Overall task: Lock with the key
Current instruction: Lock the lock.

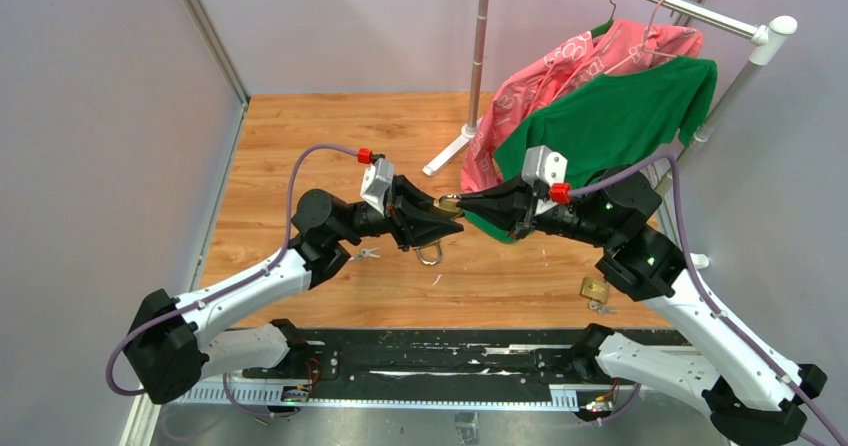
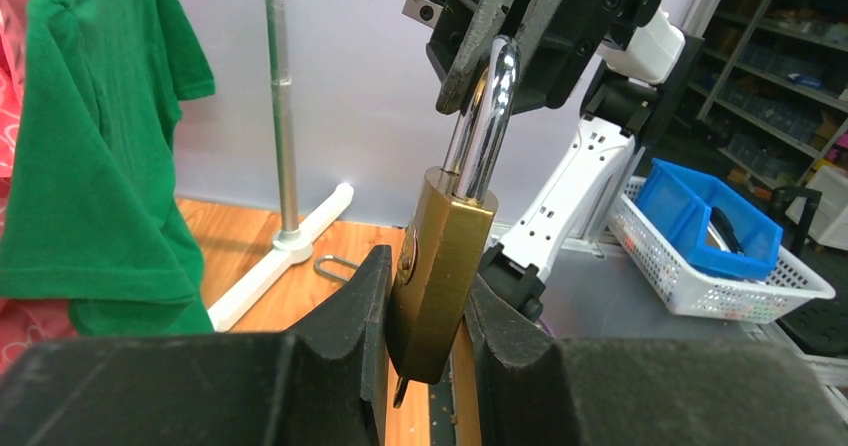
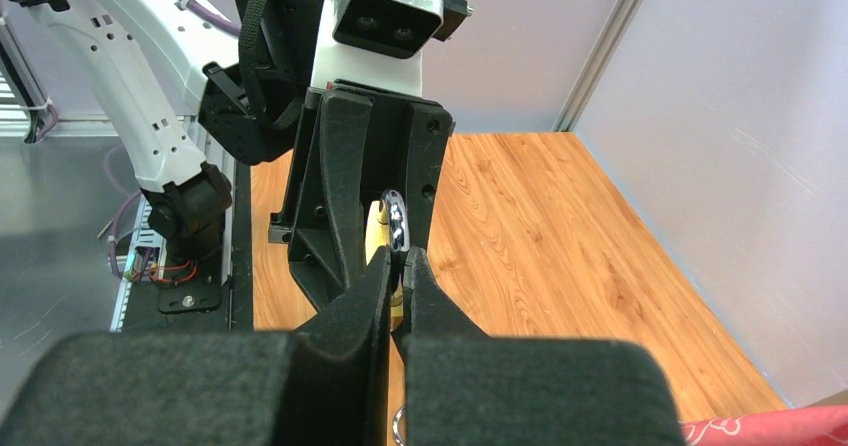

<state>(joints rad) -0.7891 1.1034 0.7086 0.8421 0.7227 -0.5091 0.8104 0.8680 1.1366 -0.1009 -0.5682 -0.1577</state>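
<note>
A brass padlock point(image 2: 440, 266) is held up over the wooden table, and my left gripper point(image 2: 430, 271) is shut on its body. Its silver shackle point(image 2: 485, 126) points away from the left wrist. My right gripper point(image 3: 400, 261) is shut on the top of that shackle point(image 3: 397, 214). From above, the two grippers meet tip to tip, left gripper point(image 1: 443, 216) and right gripper point(image 1: 470, 206), with the padlock point(image 1: 447, 205) between them. A metal loop lies on the table under the lock. Only a dark tip of the key point(image 2: 400, 391) shows below the body.
A second padlock point(image 1: 595, 289) lies on the table by the right arm. Loose keys point(image 1: 365, 254) lie beside the left arm. A clothes rack at the back right carries a green shirt point(image 1: 610, 116) and a pink garment point(image 1: 570, 66); its foot point(image 1: 450, 151) rests on the table.
</note>
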